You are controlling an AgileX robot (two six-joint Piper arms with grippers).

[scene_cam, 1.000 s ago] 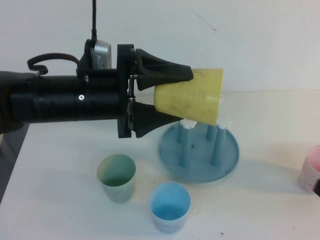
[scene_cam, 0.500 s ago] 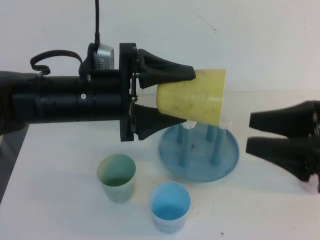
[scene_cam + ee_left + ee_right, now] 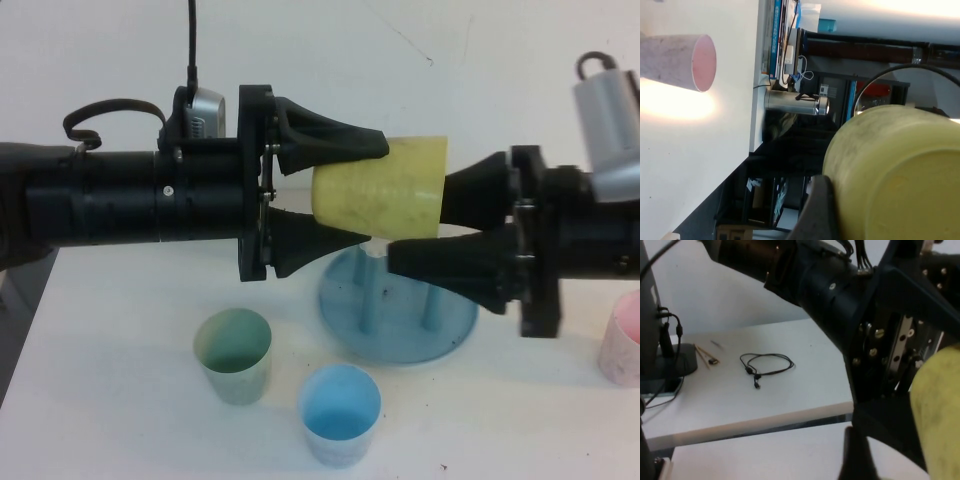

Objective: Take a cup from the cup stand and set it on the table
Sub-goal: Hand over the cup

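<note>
Yellow cup (image 3: 380, 195) matt scuffed plastic; cup stand (image 3: 398, 320) glossy plastic; table (image 3: 120, 420) matt

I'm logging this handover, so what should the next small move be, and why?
Probably the right gripper should close on the yellow cup's open end. The left gripper holds the cup sideways in the air above the cup stand, and the right fingers sit open around its rim, not visibly clamping, so it cannot take the cup yet.

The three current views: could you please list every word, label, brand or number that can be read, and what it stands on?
No text is readable in any view.
The yellow cup, held above the cup stand by the left gripper, with the right gripper at its rim, is unmarked.
The green cup, blue cup and pink cup on the table are unmarked.
The shelf items in the left wrist view are too blurred to read.
</note>
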